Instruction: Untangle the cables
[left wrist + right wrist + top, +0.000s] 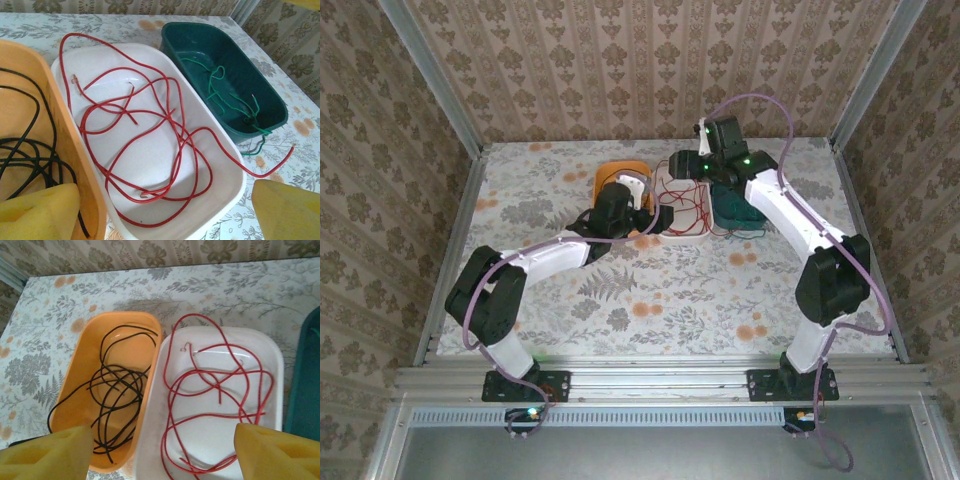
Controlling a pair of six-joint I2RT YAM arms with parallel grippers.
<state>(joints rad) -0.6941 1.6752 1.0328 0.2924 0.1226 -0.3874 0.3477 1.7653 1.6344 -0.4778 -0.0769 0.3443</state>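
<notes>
From above, a table [650, 300] under a pale cloth printed with grey leaves and orange flowers sits in a booth of brown patterned wallpaper walls [650, 60]. An orange tray [608, 176], a white tray [682, 236] and a dark green tray [740, 212] stand side by side near the far edge, long axes running away from the arm bases. The red cables [678, 195] loop over the white tray. In the left wrist view the left gripper [162, 215] is spread wide, nothing between its yellow pads. The red cables lie in long loops stretched along the white tray's length, with one strand draped over the rim, its end on the cloth beside the green tray. The green cable [220, 95] zigzags along the green tray's floor, one end hanging over the near rim. The black cables [30, 155] coil in the orange tray. In the right wrist view the right gripper [160, 455] is also spread and holds nothing; black loops run lengthwise in the orange tray, red ones in the white.
</notes>
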